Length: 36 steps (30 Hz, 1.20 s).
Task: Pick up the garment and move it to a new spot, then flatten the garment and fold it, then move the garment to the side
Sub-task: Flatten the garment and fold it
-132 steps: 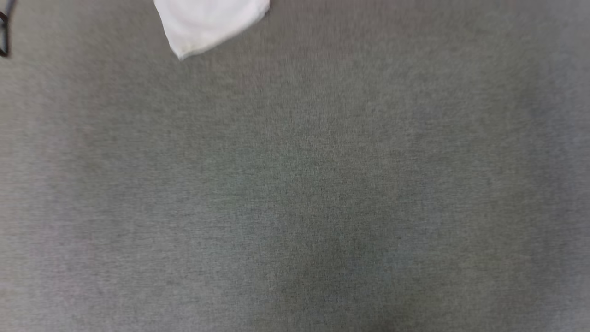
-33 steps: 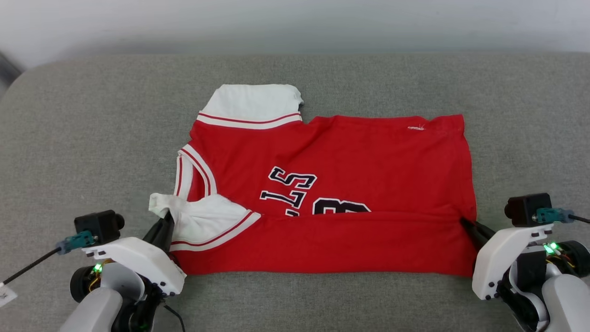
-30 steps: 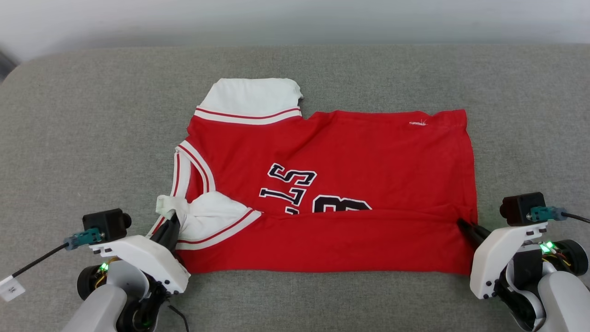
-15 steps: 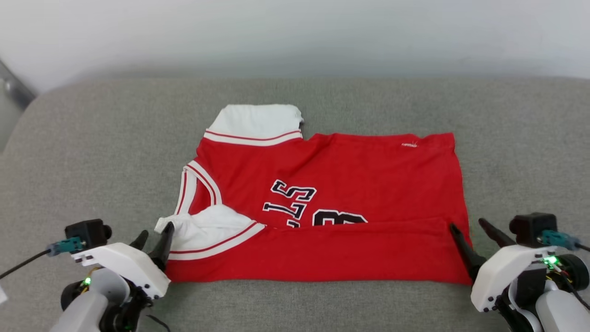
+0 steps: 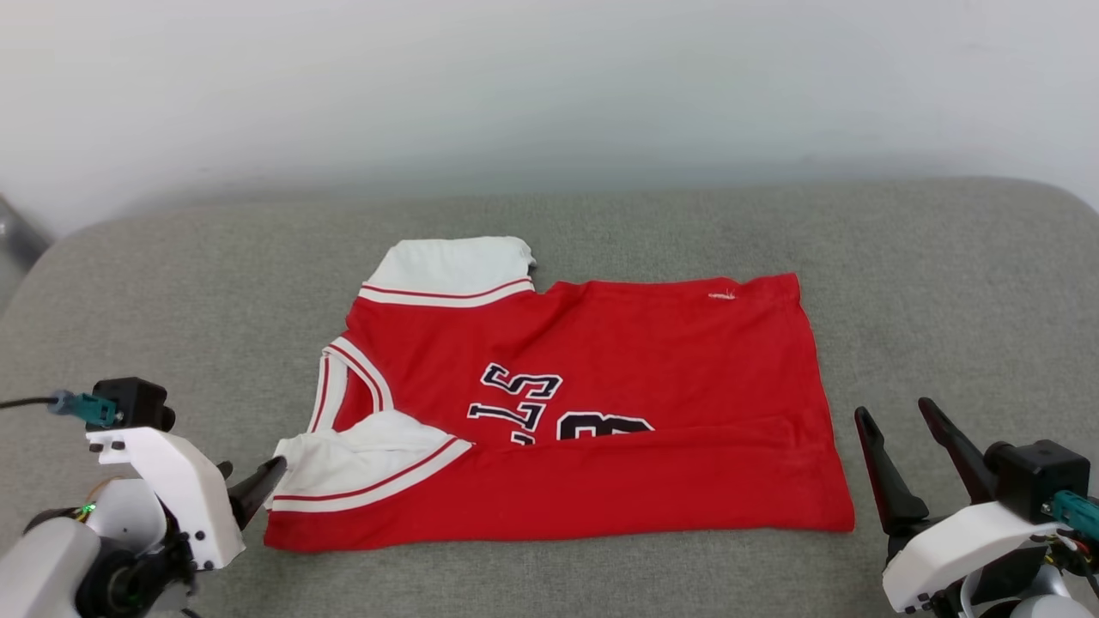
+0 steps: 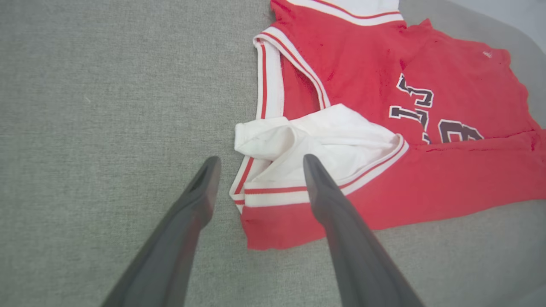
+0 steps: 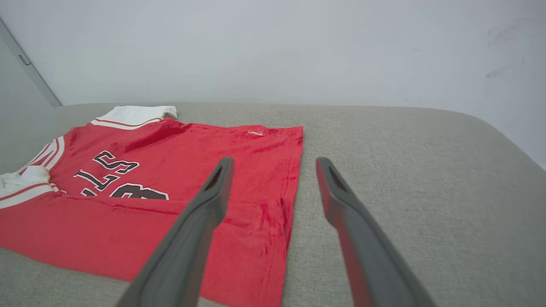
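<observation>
Having released the garment (image 5: 601, 369), the left gripper (image 5: 251, 481) and right gripper (image 5: 895, 410) gape wide and empty (both drawn back off it); it lies part-folded on the grey cushion (image 5: 172, 283) between them.

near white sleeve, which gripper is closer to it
Left. The left gripper is open with its fingertips right at the edge of the near white sleeve. The right gripper is open beyond the far end of the garment, by the hem.
</observation>
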Motion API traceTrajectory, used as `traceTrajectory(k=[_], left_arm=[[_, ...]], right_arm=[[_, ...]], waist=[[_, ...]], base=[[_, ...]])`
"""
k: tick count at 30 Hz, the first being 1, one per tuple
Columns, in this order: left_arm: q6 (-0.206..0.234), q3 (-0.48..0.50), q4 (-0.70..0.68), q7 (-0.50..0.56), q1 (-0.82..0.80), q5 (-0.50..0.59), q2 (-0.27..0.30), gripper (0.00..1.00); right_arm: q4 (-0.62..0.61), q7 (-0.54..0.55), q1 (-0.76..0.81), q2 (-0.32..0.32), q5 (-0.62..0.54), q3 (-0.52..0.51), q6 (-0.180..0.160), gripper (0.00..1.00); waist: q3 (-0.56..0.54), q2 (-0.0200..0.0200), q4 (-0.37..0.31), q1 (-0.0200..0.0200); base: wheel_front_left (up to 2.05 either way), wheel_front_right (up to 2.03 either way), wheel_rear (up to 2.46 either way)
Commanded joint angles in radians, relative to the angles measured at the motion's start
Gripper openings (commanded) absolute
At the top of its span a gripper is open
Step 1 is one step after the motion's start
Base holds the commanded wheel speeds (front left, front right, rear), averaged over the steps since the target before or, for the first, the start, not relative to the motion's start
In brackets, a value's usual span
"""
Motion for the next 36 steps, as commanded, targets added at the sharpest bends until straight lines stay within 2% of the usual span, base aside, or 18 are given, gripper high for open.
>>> traceTrajectory(k=[1, 5, 9, 13, 20, 21, 22, 23, 24, 30, 31, 36], left_arm=[[0.002, -0.009, -0.021, 0.047, 0.01, -0.01, 0.026, 1.0], [0.019, -0.03, -0.08, 0.183, 0.007, -0.039, 0.077, 1.0], [0.05, -0.036, -0.09, 0.247, -0.002, -0.054, 0.094, 1.0], [0.058, -0.026, -0.052, 0.267, -0.002, -0.086, 0.075, 1.0], [0.002, -0.051, -0.001, 0.297, 0.025, -0.16, -0.017, 0.99], [-0.004, -0.053, 0.001, 0.296, 0.027, -0.163, -0.023, 0.56], [-0.005, -0.056, 0.002, 0.293, 0.03, -0.163, -0.027, 0.4], [-0.012, -0.057, -0.002, 0.287, 0.031, -0.159, -0.028, 0.03], [-0.013, -0.055, -0.004, 0.276, 0.028, -0.152, -0.025, 0.0], [-0.007, -0.029, -0.029, 0.206, 0.009, -0.111, 0.002, 0.0], [0.003, -0.019, -0.056, 0.177, 0.003, -0.094, 0.012, 0.0], [0.022, -0.011, -0.124, 0.15, -0.017, -0.069, 0.02, 0.0]], right_arm=[[-0.023, 0.006, 0.012, 0.011, -0.007, -0.005, 0.0, 1.0], [-0.077, 0.028, 0.019, 0.027, -0.015, -0.012, 0.0, 1.0], [-0.104, 0.042, 0.003, 0.038, -0.02, -0.01, 0.0, 1.0], [-0.112, 0.048, -0.017, 0.041, -0.014, -0.002, 0.0, 1.0], [-0.098, 0.061, -0.024, 0.036, -0.006, -0.024, 0.0, 1.0], [-0.095, 0.065, -0.024, 0.035, -0.004, -0.028, 0.0, 1.0], [-0.093, 0.07, -0.023, 0.033, -0.002, -0.03, 0.0, 1.0], [-0.089, 0.081, -0.023, 0.031, 0.002, -0.035, 0.0, 1.0], [-0.083, 0.098, -0.021, 0.03, 0.012, -0.042, 0.0, 1.0], [-0.058, 0.261, -0.035, 0.017, 0.088, -0.061, 0.0, 1.0], [-0.046, 0.405, -0.055, -0.001, 0.134, -0.063, 0.0, 1.0], [-0.02, 0.659, -0.103, -0.031, 0.192, -0.059, 0.0, 1.0]], waist=[[0.016, 0.0, -0.011, 0.0001], [0.062, 0.0, -0.029, 0.0001], [0.113, 0.0, -0.047, 0.0001], [0.157, 0.0, -0.067, 0.0001], [0.176, 0.0, -0.078, 0.0001], [0.174, 0.0, -0.077, 0.0001], [0.17, 0.0, -0.075, 0.0001], [0.168, 0.0, -0.073, 0.0001], [0.162, 0.0, -0.07, 0.0001], [0.136, 0.0, -0.05, 0.0001], [0.13, 0.0, -0.041, 0.0001], [0.138, 0.0, -0.014, 0.0001]], base=[[0.0, 0.0, 0.0], [0.0, 0.0, 0.0], [0.0, 0.0, 0.0], [0.0, 0.0, 0.0], [0.0, 0.0, 0.0], [0.0, 0.0, 0.0], [0.0, 0.0, 0.0], [0.0, 0.0, 0.0], [0.0, 0.0, 0.0], [0.0, 0.0, 0.0], [0.0, 0.0, 0.0], [0.0, 0.0, 0.0]])
